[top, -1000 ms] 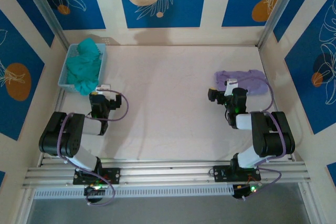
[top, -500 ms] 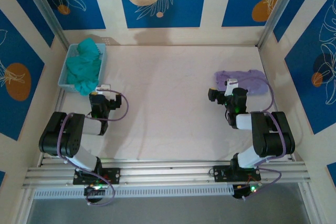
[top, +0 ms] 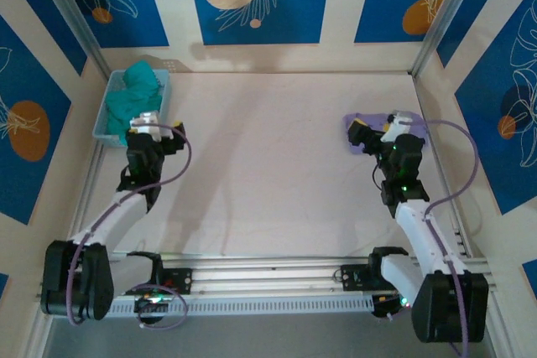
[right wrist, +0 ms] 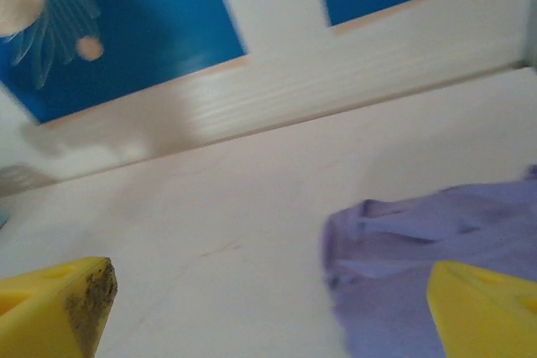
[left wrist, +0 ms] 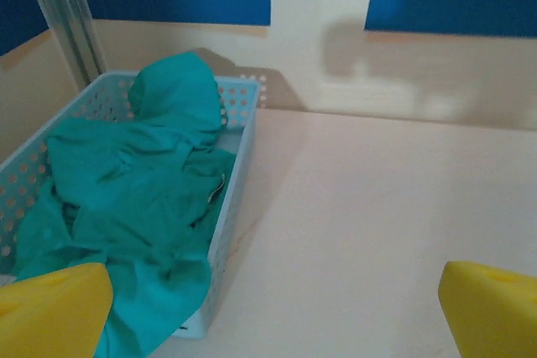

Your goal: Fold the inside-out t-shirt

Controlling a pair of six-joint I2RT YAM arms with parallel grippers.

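The inside-out t-shirt (top: pixel 134 100) is a crumpled teal-green heap in a light blue perforated basket (top: pixel 102 123) at the table's far left. In the left wrist view the t-shirt (left wrist: pixel 134 207) spills over the basket's near corner. My left gripper (top: pixel 148 126) hovers at that corner, open, its yellow fingertips (left wrist: pixel 50 312) wide apart with nothing between them. My right gripper (top: pixel 379 129) is open at the far right, over the edge of a lavender garment, and holds nothing.
The pale lavender folded garment (right wrist: pixel 436 249) lies at the table's right, partly under the right gripper. The basket wall (left wrist: pixel 235 182) stands just beyond and below the left gripper. Blue-and-cream walls and metal posts (top: pixel 436 14) enclose the table.
Both arms have stretched forward from their folded pose. The left gripper moved up to the basket; the right gripper moved up and right onto the lavender garment's edge.
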